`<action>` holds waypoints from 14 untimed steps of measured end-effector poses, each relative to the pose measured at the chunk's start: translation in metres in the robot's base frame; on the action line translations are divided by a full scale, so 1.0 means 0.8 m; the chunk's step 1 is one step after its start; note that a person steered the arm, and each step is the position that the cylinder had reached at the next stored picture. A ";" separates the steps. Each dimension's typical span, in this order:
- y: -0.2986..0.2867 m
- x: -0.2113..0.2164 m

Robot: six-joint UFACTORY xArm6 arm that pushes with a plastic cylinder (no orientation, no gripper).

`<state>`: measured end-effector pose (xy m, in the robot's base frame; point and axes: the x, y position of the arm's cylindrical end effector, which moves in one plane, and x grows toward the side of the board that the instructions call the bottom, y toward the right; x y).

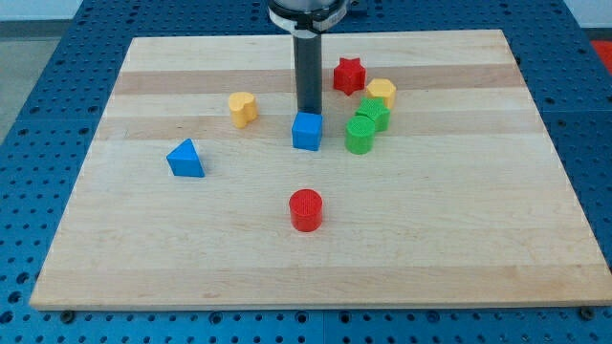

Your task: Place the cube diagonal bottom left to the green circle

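The blue cube [307, 132] lies near the middle of the wooden board [143, 258]. My tip [309, 113] stands right at the cube's top edge, touching or nearly touching it. The green circle [360, 136] lies just to the view's right of the cube, at about the same height, with a small gap between them. A second green block [372, 114] touches the circle's upper right side.
A red star [349, 75] and a yellow block [381, 93] lie above the green blocks. A yellow heart [243, 108] lies left of the rod. A blue triangle [185, 159] is at the left. A red cylinder [306, 209] lies below the cube.
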<state>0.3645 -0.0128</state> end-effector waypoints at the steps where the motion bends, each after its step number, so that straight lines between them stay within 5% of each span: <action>1: 0.000 0.011; 14: -0.064 0.098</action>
<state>0.4430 -0.0637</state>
